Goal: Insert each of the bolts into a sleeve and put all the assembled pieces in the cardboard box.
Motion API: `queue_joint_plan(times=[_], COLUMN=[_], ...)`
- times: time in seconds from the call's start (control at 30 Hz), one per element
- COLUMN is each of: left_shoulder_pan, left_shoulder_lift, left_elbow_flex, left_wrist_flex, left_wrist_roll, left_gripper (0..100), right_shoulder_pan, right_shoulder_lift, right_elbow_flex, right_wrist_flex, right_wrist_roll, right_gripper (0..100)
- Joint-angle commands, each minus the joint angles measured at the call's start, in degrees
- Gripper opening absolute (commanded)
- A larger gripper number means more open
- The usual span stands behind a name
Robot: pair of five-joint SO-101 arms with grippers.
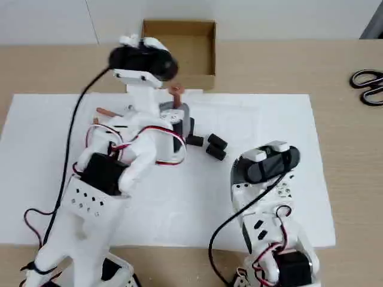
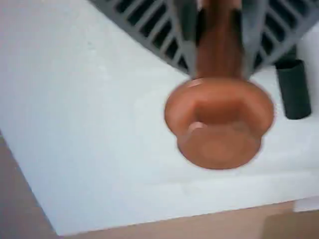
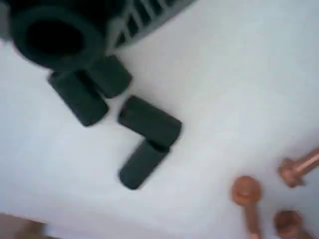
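My left gripper (image 1: 177,103) is shut on a copper bolt (image 1: 176,91) near the far edge of the white sheet, just in front of the cardboard box (image 1: 210,55). In the left wrist view the bolt (image 2: 219,124) is held head up in the gripper (image 2: 219,45), above the sheet. My right gripper (image 3: 55,30) is shut on a black sleeve (image 3: 50,37), seen end-on with its hole showing. Several loose sleeves (image 3: 149,122) lie on the sheet beyond it, with three bolts (image 3: 246,191) farther off. From above, the sleeves (image 1: 216,147) lie mid-sheet and loose bolts (image 1: 108,112) lie by the left arm.
A white sheet (image 1: 287,119) covers the wooden table. Scissors (image 1: 368,84) lie at the far right on bare wood. The right arm's body (image 1: 266,164) stands over the sheet's right part. One sleeve (image 2: 294,89) lies beside the held bolt.
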State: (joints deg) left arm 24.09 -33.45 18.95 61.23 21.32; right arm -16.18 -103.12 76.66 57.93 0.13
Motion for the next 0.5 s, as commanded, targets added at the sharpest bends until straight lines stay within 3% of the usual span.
queue_joint_plan(times=[0.0, 0.2, 0.47], left_shoulder_pan=[2.73, 7.74, 10.2], left_shoulder_lift=[-1.85, -1.85, -2.11], left_elbow_flex=[-0.31, -0.31, 0.66], left_wrist_flex=[-1.76, -1.58, -5.89], left_wrist_roll=[-0.62, -0.53, 2.2], left_gripper=[1, 1, 1], right_shoulder_pan=[-3.3, -7.16, -7.96], right_shoulder_lift=[-0.92, -0.84, -0.84], right_elbow_flex=[-0.53, -0.53, -0.53], right_wrist_flex=[-1.36, -1.36, -3.74], right_wrist_roll=[0.18, -0.18, -8.88], right_gripper=[0.5, 0.5, 0.5])
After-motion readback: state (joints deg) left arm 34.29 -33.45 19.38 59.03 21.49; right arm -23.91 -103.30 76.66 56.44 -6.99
